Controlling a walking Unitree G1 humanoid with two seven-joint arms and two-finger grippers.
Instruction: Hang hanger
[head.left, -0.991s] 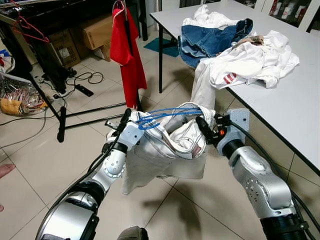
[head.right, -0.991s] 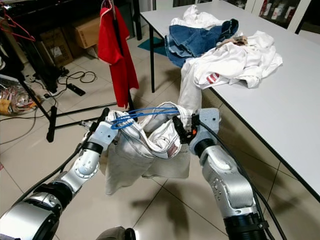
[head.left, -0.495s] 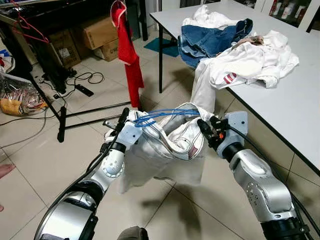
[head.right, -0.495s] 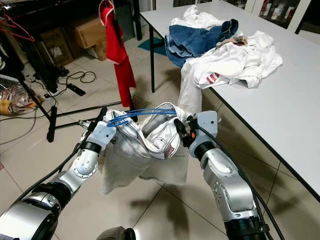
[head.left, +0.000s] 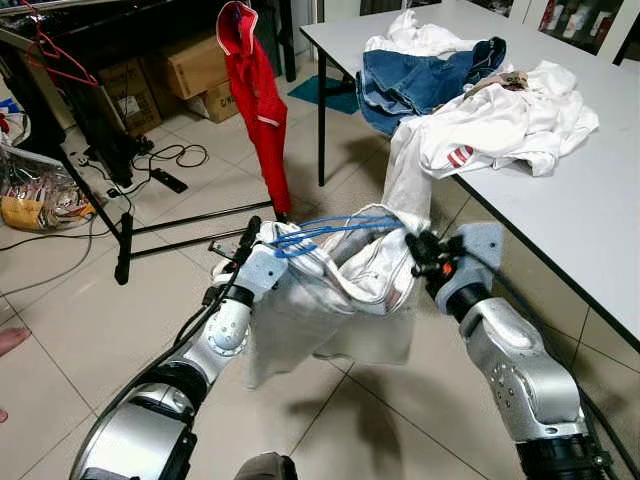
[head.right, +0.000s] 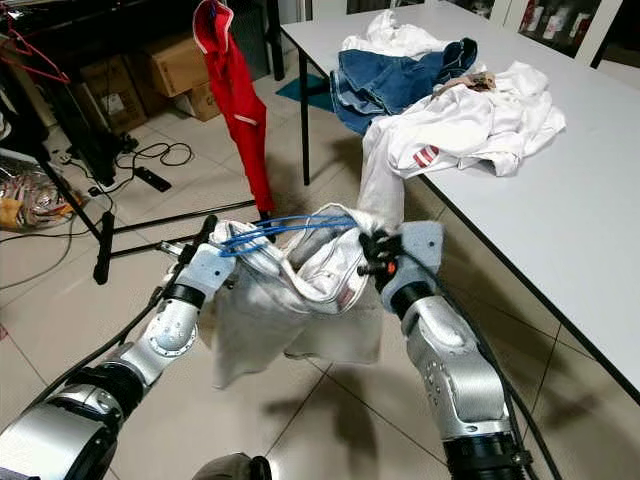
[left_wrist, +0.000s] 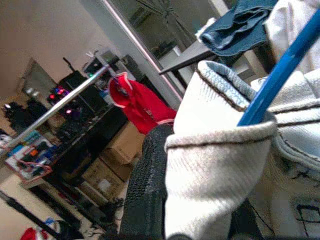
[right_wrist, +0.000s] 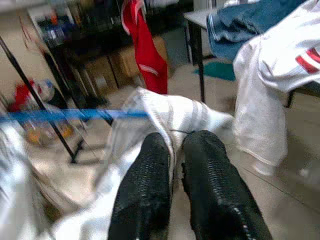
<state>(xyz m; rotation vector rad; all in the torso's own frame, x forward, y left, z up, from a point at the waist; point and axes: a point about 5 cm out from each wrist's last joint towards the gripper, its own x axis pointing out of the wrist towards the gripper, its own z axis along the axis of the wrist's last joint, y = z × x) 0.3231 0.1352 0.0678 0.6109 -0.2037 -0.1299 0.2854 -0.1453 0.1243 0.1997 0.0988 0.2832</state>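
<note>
- Both jaws pinch cloth: right gripper (right_wrist: 172, 165) has its black fingers pressed together on a fold of the white ribbed garment (head.left: 350, 300); left gripper (head.left: 252, 240) clamps the garment's waistband edge.
- Blue wire hanger (head.left: 335, 228) lies across the garment's top, spanning between the grippers, above the tiled floor (head.left: 80, 300).
- Left wrist view adds a metal rail (left_wrist: 65, 100) near the hanging red shirt (head.left: 258, 95).
- Head views add the white table (head.left: 600, 200) with heaped clothes (head.left: 480, 90).

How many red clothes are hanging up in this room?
1: a red garment hangs on the black rack, beyond the white garment the robot holds up. Others may be hidden beyond the picture's edges.
</note>
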